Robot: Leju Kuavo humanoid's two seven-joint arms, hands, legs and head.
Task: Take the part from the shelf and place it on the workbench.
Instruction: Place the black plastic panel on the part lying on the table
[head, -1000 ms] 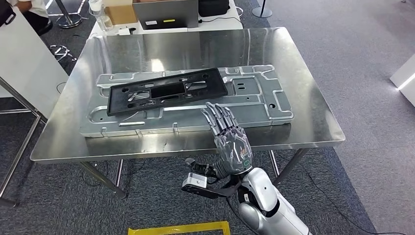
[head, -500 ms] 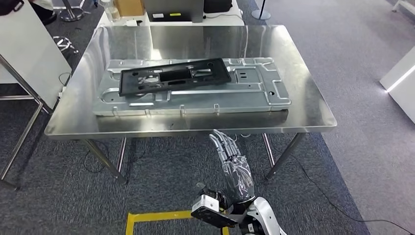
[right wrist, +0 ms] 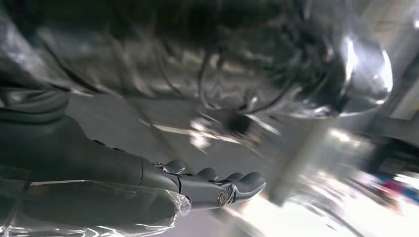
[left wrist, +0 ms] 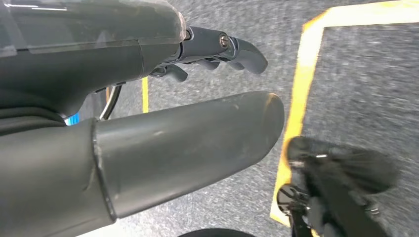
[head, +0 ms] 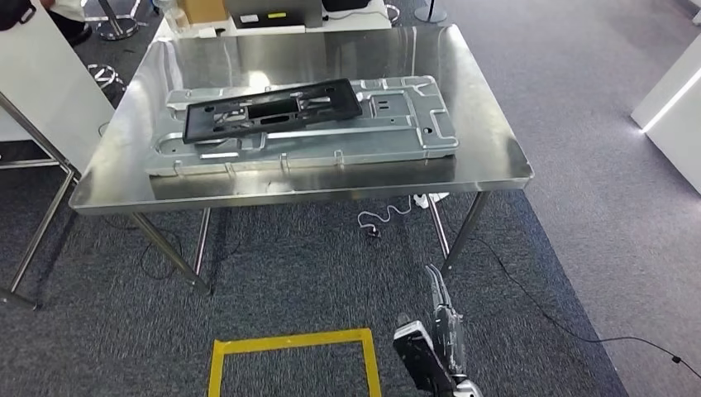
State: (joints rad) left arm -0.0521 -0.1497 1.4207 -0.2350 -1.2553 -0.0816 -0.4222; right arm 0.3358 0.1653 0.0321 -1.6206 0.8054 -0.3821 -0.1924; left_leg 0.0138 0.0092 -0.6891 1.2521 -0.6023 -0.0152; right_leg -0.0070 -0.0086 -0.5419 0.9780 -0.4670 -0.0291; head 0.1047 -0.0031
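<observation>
A: Two hands, and both hang low now. The right robot hand (head: pixel 441 318) has dropped from over the bench edge, where it was a second ago, to beside the robot's body above the carpet; its fingers (right wrist: pixel 232 187) lie out straight with nothing in them.

B: And the left robot hand (left wrist: pixel 148 113)?

A: The left wrist view has it over the carpet by the yellow tape square (head: pixel 291 364), thumb out, fingers a little curled, nothing held. It looks released too.

B: So what else shifted?

A: The whole head picture slid: the bench (head: pixel 496 161) sits farther off and higher in view, so I judge the robot has stepped back, not that the bench moved.

B: Where is the part?

A: The black frame (head: pixel 273 109) lies flat on the grey metal panel (head: pixel 405 124), toward its left and far side, on the bench, well apart from either hand.

B: Then the placing looks finished?

A: I'd say so. Nothing touches the frame, and it rests steady. The arm going down reads as the close of the job.
</observation>
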